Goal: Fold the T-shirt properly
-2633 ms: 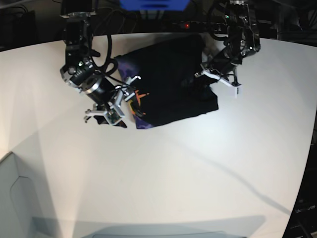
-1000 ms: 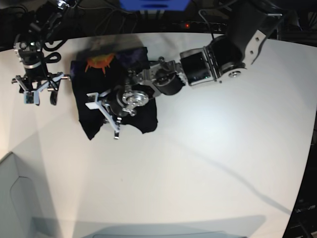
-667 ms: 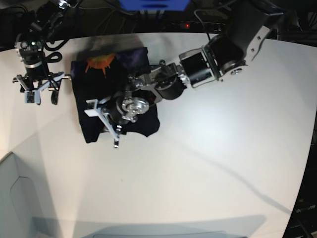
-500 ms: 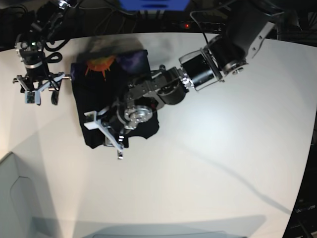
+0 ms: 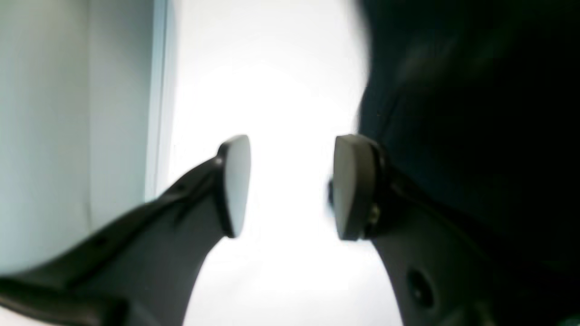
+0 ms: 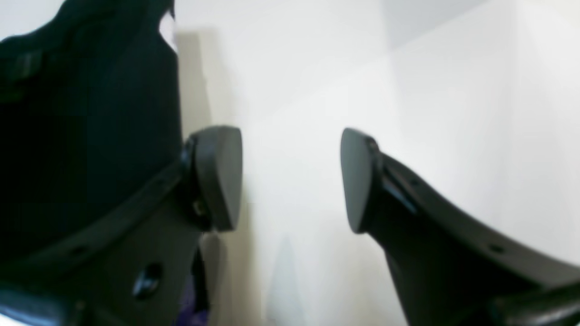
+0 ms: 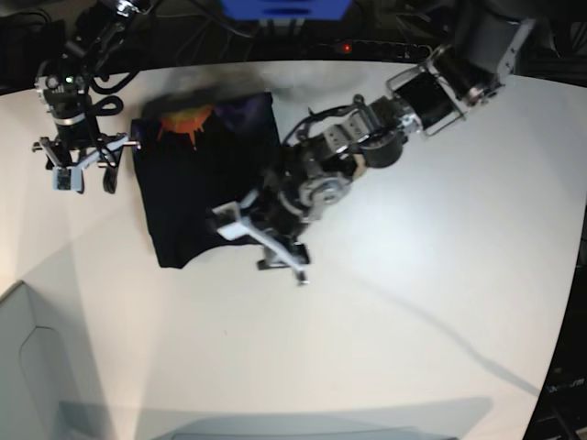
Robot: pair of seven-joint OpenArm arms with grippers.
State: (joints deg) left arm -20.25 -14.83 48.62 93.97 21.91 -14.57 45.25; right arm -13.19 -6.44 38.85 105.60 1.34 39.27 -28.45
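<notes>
A: The white table [image 7: 413, 302] carries the black T-shirt [image 7: 197, 192] folded near its far left corner, sun print at the far edge.

B: Left gripper [image 7: 268, 246] and right gripper [image 7: 81, 165] both gape empty beside it; best they retreat upward without snagging cloth.

One black T-shirt [image 7: 206, 188] lay folded on the far left part of a single white worktop [image 7: 413, 302]. One orange sun print [image 7: 183, 119] showed on the far edge of the cloth. Two robot arms reached over the worktop, each ending in one hand: the left hand [image 7: 266, 246] sat just right of the shirt's near edge, and the right hand [image 7: 84, 163] sat just left of the shirt. Each hand had two fingers, four fingers in all.
</notes>
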